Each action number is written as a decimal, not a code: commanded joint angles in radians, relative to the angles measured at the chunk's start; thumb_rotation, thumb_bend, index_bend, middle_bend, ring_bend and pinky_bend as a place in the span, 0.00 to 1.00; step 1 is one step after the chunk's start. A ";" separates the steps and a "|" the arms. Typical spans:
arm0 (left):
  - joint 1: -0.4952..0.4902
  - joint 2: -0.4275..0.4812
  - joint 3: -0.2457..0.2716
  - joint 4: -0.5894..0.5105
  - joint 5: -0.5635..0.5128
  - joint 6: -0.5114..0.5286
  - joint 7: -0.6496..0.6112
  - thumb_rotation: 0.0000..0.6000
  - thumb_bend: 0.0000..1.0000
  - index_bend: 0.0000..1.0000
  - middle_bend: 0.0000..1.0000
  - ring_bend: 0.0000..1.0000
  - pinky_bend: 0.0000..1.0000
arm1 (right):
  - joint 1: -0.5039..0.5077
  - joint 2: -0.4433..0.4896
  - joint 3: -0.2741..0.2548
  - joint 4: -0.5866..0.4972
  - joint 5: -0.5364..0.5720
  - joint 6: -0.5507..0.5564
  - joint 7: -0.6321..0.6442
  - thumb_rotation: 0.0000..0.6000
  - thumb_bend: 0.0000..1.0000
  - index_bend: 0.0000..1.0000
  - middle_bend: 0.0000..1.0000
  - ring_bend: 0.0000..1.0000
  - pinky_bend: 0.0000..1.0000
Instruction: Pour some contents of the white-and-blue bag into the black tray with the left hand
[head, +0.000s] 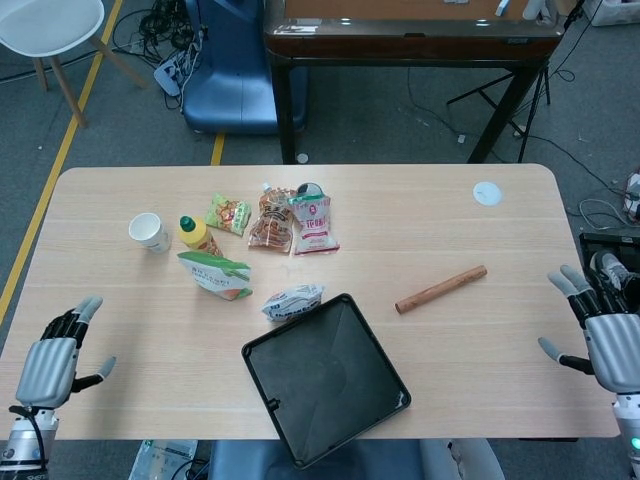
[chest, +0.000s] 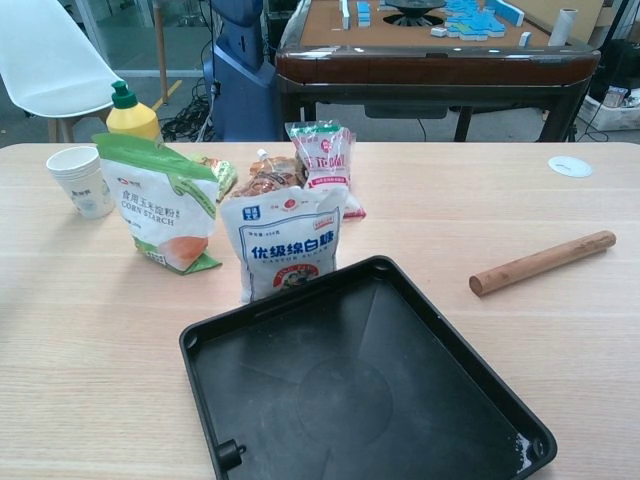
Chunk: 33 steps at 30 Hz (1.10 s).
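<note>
The white-and-blue bag (head: 293, 301) (chest: 284, 243) stands upright at the far left corner of the black tray (head: 325, 376) (chest: 365, 383), touching its rim. The tray holds nothing. In the head view my left hand (head: 50, 367) hovers at the table's near left corner, fingers spread, holding nothing, well left of the bag. Beyond the table's right edge is my right hand (head: 607, 340), also spread and holding nothing. Neither hand shows in the chest view.
A green-and-white corn starch bag (chest: 162, 203), a yellow bottle (chest: 130, 112), a paper cup (chest: 82, 181) and several snack packs (chest: 323, 155) sit behind the white-and-blue bag. A wooden rolling pin (head: 440, 289) lies right of the tray. A white disc (head: 487, 193) lies far right.
</note>
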<state>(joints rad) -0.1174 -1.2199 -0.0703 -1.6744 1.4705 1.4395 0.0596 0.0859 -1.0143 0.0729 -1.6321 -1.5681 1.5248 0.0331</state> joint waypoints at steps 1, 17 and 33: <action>-0.058 -0.013 -0.031 0.042 -0.001 -0.069 -0.147 1.00 0.24 0.14 0.12 0.17 0.16 | 0.006 0.017 0.011 -0.022 0.007 0.001 -0.012 1.00 0.19 0.07 0.12 0.02 0.16; -0.271 -0.147 -0.057 0.196 0.010 -0.318 -0.344 1.00 0.24 0.21 0.21 0.25 0.26 | 0.008 0.044 0.013 -0.062 0.031 -0.017 -0.035 1.00 0.19 0.07 0.12 0.03 0.16; -0.398 -0.315 -0.061 0.312 0.004 -0.416 -0.478 1.00 0.24 0.23 0.26 0.29 0.29 | 0.004 0.040 0.015 -0.051 0.067 -0.034 -0.032 1.00 0.19 0.07 0.12 0.03 0.16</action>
<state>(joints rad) -0.5062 -1.5231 -0.1285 -1.3740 1.4789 1.0291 -0.4072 0.0905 -0.9737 0.0876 -1.6837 -1.5016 1.4910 0.0013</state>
